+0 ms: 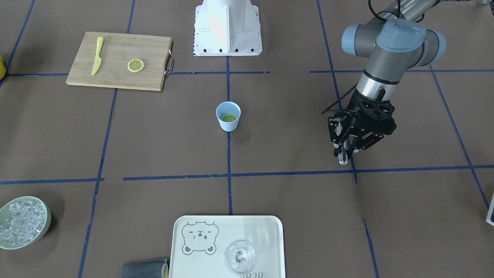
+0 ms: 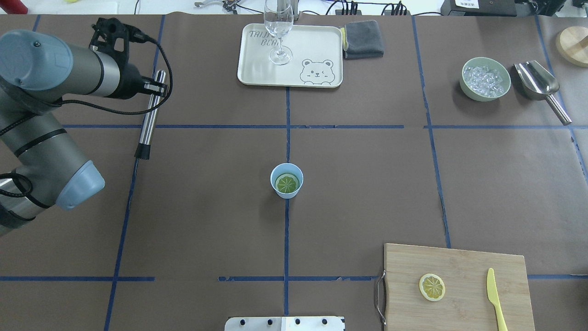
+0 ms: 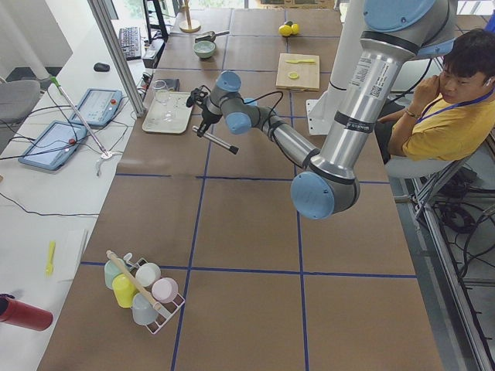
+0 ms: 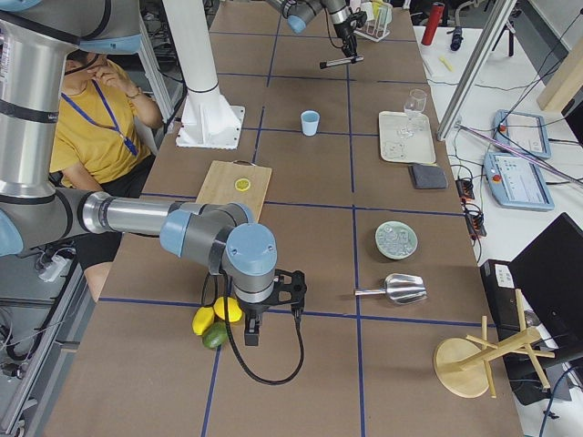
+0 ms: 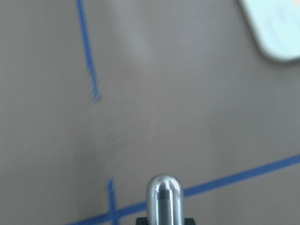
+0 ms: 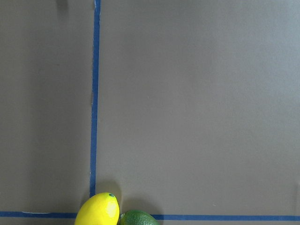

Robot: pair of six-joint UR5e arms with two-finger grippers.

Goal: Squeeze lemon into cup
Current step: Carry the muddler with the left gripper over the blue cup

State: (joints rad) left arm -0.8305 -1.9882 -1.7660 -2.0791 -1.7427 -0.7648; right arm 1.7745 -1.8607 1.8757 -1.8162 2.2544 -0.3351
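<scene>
Brown paper-covered table [image 2: 206, 220] with a blue tape grid. Nearest the robot, the lemon [image 2: 432, 287] lies cut face up on a wooden board [image 2: 459, 271], beside a yellow knife [image 2: 495, 299]. At centre, the cup [image 2: 286, 180] holds a greenish slice [image 2: 287, 184]. Farther left, the left gripper [image 2: 155, 86] clamps a metal rod [image 2: 148, 124]. Right gripper [image 4: 251, 332]: wide open and empty.

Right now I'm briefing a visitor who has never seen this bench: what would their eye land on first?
Probably the left end effector, out over the table on the robot's left, clamped on a steel rod. Next, the light-blue cup alone at the centre, a greenish citrus slice lying inside it. Then the yellow lemon slice on the wooden cutting board at the robot's near right.
</scene>
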